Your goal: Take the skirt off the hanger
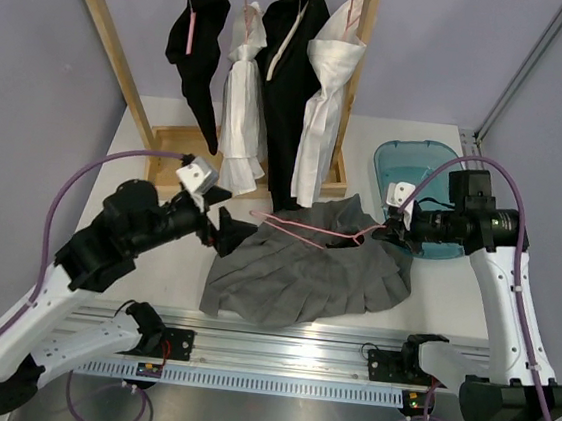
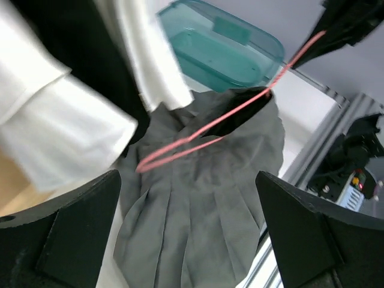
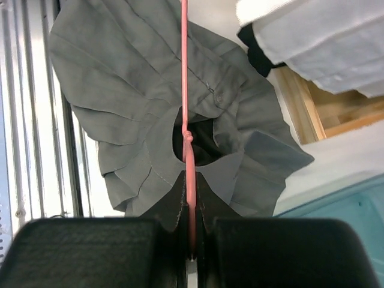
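R fingers (image 3: pixel 171 207) pinch hanger (image 3: pixel 185 90) at its hook, bar running across skirt (image 3: pixel 120 90) toward L fingers (image 2: pixel 72 240), spread wide, higher above the cloth.

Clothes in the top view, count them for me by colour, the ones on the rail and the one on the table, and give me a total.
Black garments: 2
White garments: 2
Grey skirt: 1
Total: 5
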`<state>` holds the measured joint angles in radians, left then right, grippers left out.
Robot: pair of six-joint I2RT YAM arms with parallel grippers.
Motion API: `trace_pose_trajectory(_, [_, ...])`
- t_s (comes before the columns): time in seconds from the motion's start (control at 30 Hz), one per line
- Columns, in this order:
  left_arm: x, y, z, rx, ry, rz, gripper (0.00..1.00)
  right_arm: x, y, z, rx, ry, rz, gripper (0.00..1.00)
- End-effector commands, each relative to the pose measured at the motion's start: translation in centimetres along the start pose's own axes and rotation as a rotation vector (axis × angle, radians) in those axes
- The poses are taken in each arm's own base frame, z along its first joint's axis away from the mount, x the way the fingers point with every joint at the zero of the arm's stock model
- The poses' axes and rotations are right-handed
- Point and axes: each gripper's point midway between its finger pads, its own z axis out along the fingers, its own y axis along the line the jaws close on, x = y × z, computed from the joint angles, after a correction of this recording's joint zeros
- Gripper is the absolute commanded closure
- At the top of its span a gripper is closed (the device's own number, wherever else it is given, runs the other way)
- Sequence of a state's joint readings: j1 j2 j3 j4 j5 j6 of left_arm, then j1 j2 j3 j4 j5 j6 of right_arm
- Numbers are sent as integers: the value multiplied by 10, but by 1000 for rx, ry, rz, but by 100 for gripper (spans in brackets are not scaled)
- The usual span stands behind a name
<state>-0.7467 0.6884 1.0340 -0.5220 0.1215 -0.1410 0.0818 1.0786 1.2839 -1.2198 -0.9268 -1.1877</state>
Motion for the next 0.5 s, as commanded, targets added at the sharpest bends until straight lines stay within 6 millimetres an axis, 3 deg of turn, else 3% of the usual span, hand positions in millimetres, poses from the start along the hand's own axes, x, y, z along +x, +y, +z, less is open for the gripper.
trace_pose_trajectory(0.0, [-25, -33, 27, 225, -24, 142, 1, -22, 8, 4, -61, -39, -136, 100])
trace_pose_trajectory(0.2, [-19, -54, 52, 352, 64, 263, 3, -41, 33, 25, -177, -47, -228, 100])
trace_pose_trajectory(0.33, [14, -76, 60, 460, 198, 291, 5, -53, 27, 31, -192, -63, -236, 100])
trace_pose_trajectory(0.47, [35, -77, 52, 477, 268, 293, 6, -60, 19, 29, -184, -55, -275, 100])
